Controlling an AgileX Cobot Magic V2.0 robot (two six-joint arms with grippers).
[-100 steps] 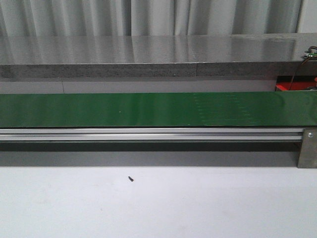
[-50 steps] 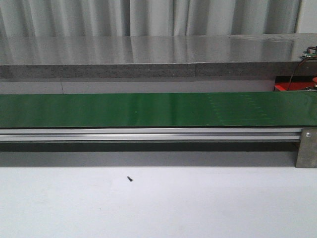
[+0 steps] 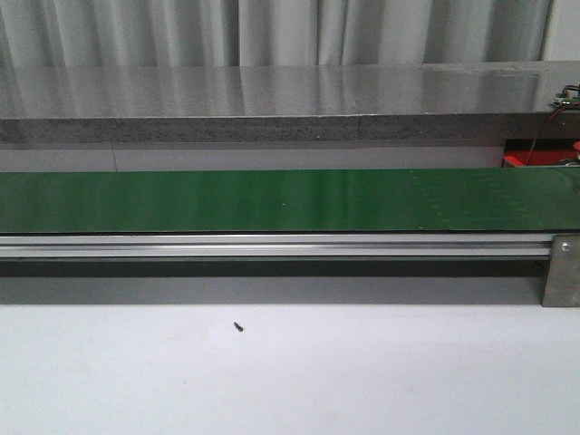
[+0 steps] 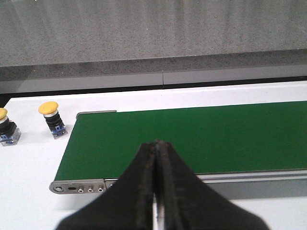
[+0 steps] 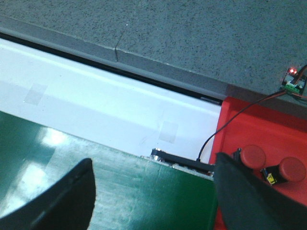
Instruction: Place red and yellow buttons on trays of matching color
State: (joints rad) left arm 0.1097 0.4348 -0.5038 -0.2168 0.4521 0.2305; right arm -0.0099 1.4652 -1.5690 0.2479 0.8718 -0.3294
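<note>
Yellow buttons are seen only in the left wrist view. In the front view, the white table (image 3: 290, 381) fills the foreground, and the green conveyor belt (image 3: 272, 200) is laid across the whole width beyond it, at 12 o'clock from the table's middle, with an aluminium rail (image 3: 272, 246) along its near edge and a grey stone ledge (image 3: 272, 100) behind. A small dark speck (image 3: 238, 327) is seen on the table. In the right wrist view, the red tray (image 5: 268, 129) is set just beside the end of the belt, and two red buttons (image 5: 253, 156) (image 5: 292, 168) are seen resting in it, close together. A small circuit board (image 5: 294, 82) with a lit red light is placed at the ledge beyond the tray. The right gripper (image 5: 153, 191) is held with its dark fingers (image 5: 72, 196) spread wide apart and nothing between them. In the left wrist view, two yellow buttons (image 4: 50, 116) (image 4: 5, 125) stand upright on the white surface, off the belt's end. The left gripper (image 4: 156, 143) is pressed closed, finger against finger, empty, over the belt's near edge.
</note>
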